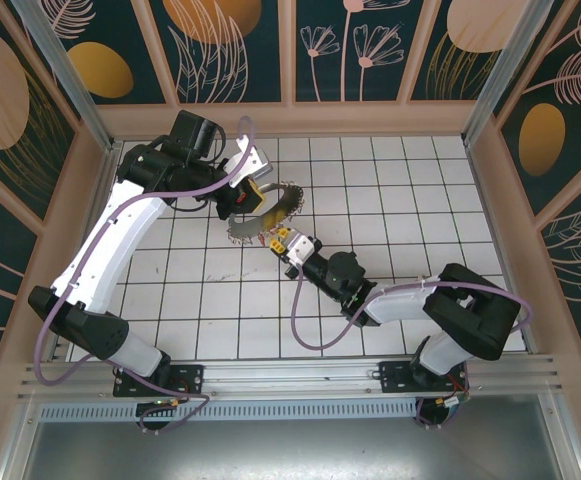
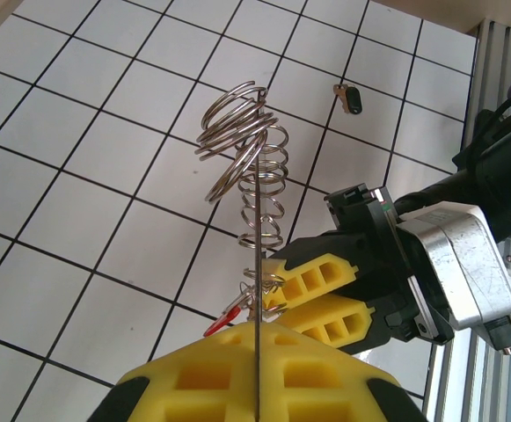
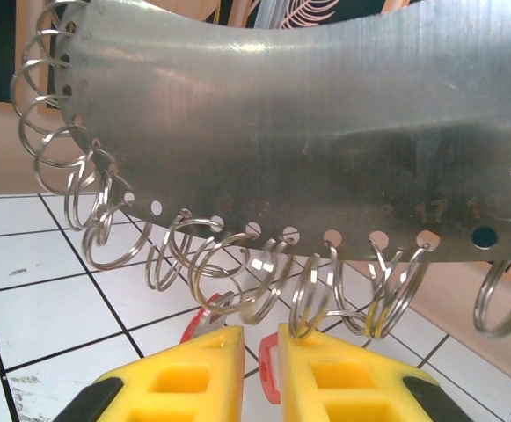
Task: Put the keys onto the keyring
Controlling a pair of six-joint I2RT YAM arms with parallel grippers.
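Observation:
The keyring [image 1: 273,213] is a silvery metal hoop fringed with split rings, held up above the tiles. My left gripper [image 1: 253,198] is shut on its rim. In the left wrist view the hoop [image 2: 259,264] runs edge-on out of my left gripper [image 2: 259,330]. My right gripper [image 1: 284,241] meets the hoop's lower edge. In the right wrist view the keyring [image 3: 308,114] fills the top. Below it, my right gripper [image 3: 261,338] is opening, still only slightly apart, with a red-headed key [image 3: 267,374] loose at its fingers. A second red piece with a metal shaft [image 3: 200,318] hooks into a split ring; it also shows as a red key [image 2: 222,318].
A small dark-headed object [image 2: 352,97] lies on the white tiled floor [image 2: 79,158] beyond the rings. Wooden walls [image 1: 290,118] fence the tiled area. A metal rail [image 1: 300,375] runs along the near edge by the arm bases.

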